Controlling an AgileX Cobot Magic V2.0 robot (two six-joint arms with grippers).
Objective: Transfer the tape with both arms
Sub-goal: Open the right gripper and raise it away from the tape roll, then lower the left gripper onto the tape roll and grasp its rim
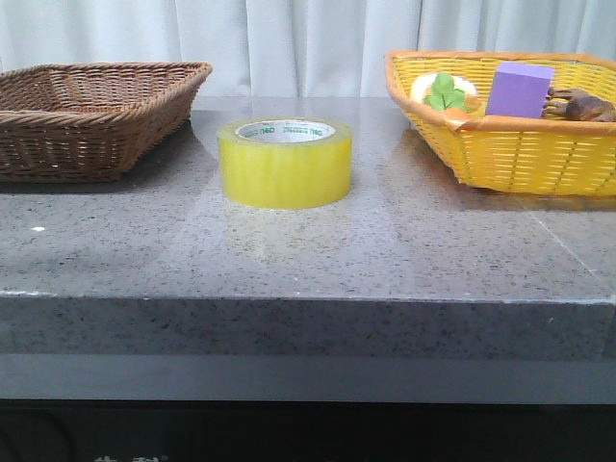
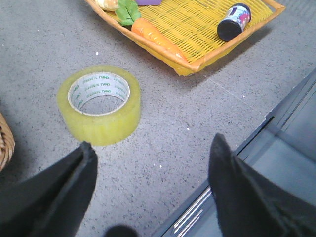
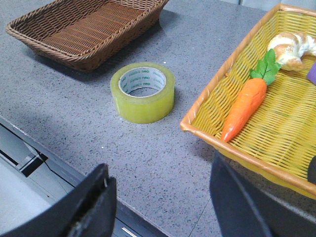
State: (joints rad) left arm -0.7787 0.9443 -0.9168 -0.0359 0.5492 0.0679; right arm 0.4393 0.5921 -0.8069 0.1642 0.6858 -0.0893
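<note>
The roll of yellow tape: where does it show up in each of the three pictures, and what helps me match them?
Front view: the tape stands mid-table, between the brown basket and the yellow basket.
Left wrist view: the tape lies beyond the open left gripper.
Right wrist view: the tape lies beyond the open right gripper.
Shared landmark: the yellow basket.

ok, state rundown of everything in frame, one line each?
tape: flat on the table, hole up, untouched
left gripper: open, empty, short of the tape
right gripper: open, empty
brown basket: upright, looks empty
yellow basket: upright, holds items
carrot: lying in yellow basket
purple block: in yellow basket
small bottle: on its side in yellow basket
</note>
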